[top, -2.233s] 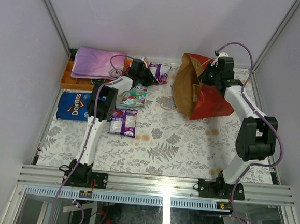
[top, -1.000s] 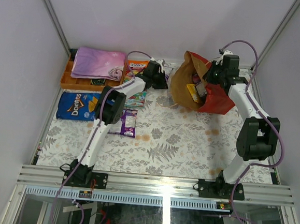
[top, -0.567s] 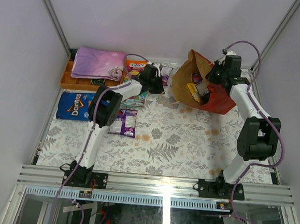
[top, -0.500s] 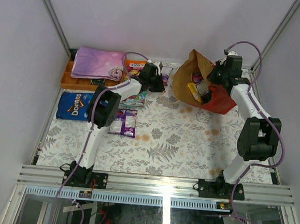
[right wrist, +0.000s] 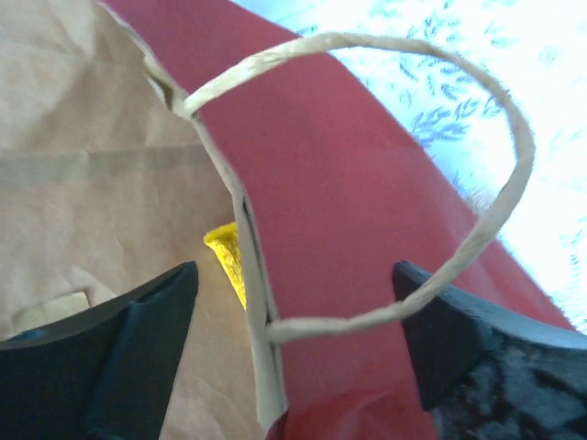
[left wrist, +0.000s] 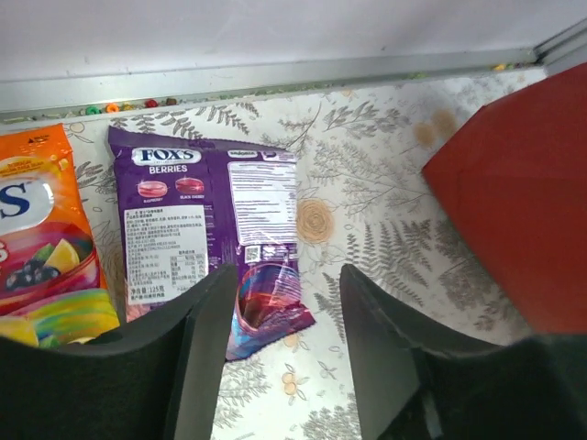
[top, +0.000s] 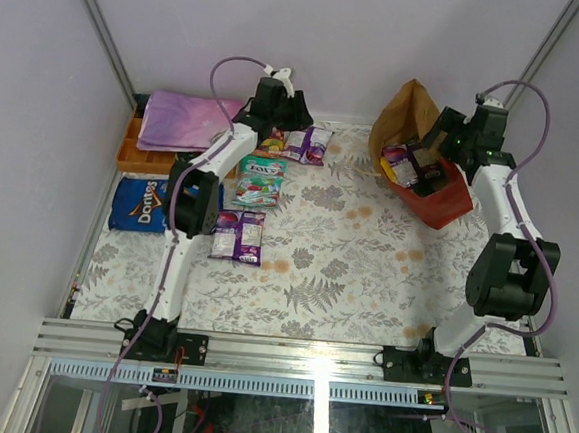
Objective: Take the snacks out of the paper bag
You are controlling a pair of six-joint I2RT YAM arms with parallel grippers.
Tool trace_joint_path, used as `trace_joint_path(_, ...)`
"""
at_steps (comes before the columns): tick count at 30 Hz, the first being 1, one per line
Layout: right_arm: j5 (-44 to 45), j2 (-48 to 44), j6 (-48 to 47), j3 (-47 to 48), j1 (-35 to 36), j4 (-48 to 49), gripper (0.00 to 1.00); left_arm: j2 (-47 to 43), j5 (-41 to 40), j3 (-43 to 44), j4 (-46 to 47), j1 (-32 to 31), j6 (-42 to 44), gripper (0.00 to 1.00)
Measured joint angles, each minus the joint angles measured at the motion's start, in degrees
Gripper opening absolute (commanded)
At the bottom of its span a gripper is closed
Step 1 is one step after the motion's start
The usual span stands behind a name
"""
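The red paper bag (top: 442, 193) lies at the back right, its brown inside showing, with a purple packet (top: 404, 167) in its mouth. My right gripper (top: 443, 146) is open, its jaws on either side of the bag's rim (right wrist: 252, 275) and the string handle (right wrist: 495, 220). A yellow packet tip (right wrist: 227, 252) peeks out inside. My left gripper (left wrist: 289, 367) hangs open and holds nothing, well above a purple FOX'S packet (left wrist: 211, 238) that lies beside an orange packet (left wrist: 41, 238). On the table lie purple packets (top: 310, 143), a green one (top: 260, 186), another purple one (top: 239, 235) and the blue Doritos bag (top: 145, 203).
A folded purple-pink cloth (top: 187, 120) rests on an orange tray (top: 129, 149) at the back left. The back wall rail (left wrist: 275, 78) runs close behind the packets. The bag's red side (left wrist: 514, 211) fills the right of the left wrist view.
Both grippers have opened. The left one let go of a purple packet near the back wall and drew back. The right one released the bag, which shifted right.
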Motion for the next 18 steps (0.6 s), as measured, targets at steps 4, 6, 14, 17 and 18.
trace_joint_path(4,-0.04,-0.28,-1.81,6.34,0.31,-4.57,1.0,6.14,-0.46,4.87,-1.22,-0.31,2.19,0.64)
trace_joint_path(6,0.63,-0.74,-2.67,10.95,0.7,-6.16,0.99,8.11,-0.87,5.25,-2.23,-0.33,3.5,0.69)
trace_joint_path(14,9.77,-9.03,-9.57,20.74,14.38,-6.54,0.92,9.25,-3.5,4.0,-3.82,-0.72,8.94,0.73)
trace_joint_path(17,7.85,-8.81,-11.34,22.08,25.59,-3.93,0.69,9.25,-4.42,4.0,-3.82,-0.72,10.58,0.7)
trace_joint_path(18,6.25,-7.93,-11.3,22.03,28.28,-3.1,0.57,9.25,-4.96,4.0,-3.85,-0.72,10.97,0.68)
